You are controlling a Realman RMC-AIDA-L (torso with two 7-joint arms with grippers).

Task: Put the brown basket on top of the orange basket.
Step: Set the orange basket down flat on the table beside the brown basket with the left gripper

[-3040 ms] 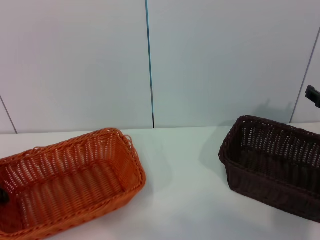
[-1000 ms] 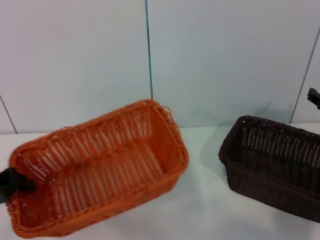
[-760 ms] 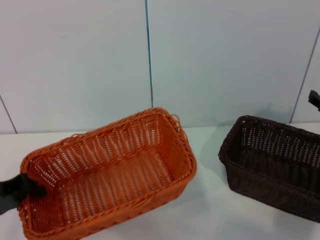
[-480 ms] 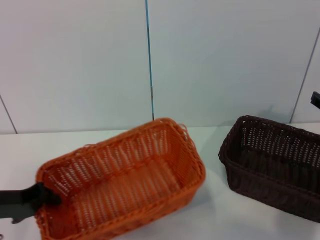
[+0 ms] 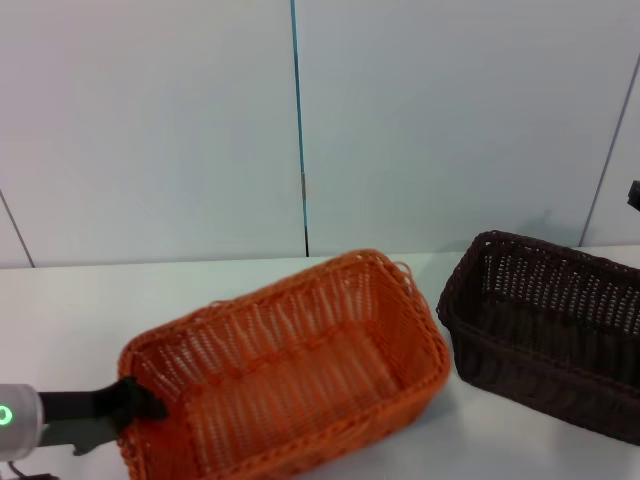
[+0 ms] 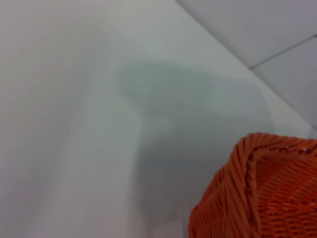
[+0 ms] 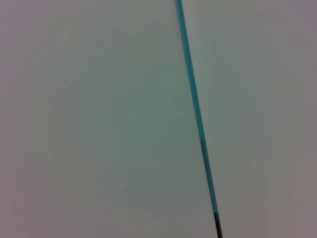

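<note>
The orange basket (image 5: 290,370) sits tilted at the middle of the white table, its far corner close to the brown basket (image 5: 550,325) at the right. My left gripper (image 5: 135,400) is shut on the orange basket's near-left rim. A corner of the orange basket's rim shows in the left wrist view (image 6: 257,198). The brown basket stands on the table by itself. My right gripper (image 5: 634,195) is only a dark sliver at the right edge, above the brown basket. The right wrist view shows only the wall.
A white table (image 5: 60,310) carries both baskets. A pale panelled wall with a blue seam (image 5: 298,130) stands right behind it. Bare table surface lies to the left of the orange basket.
My left gripper has dragged the orange basket from the table's left side to the right, toward the brown basket. The brown basket has not moved.
</note>
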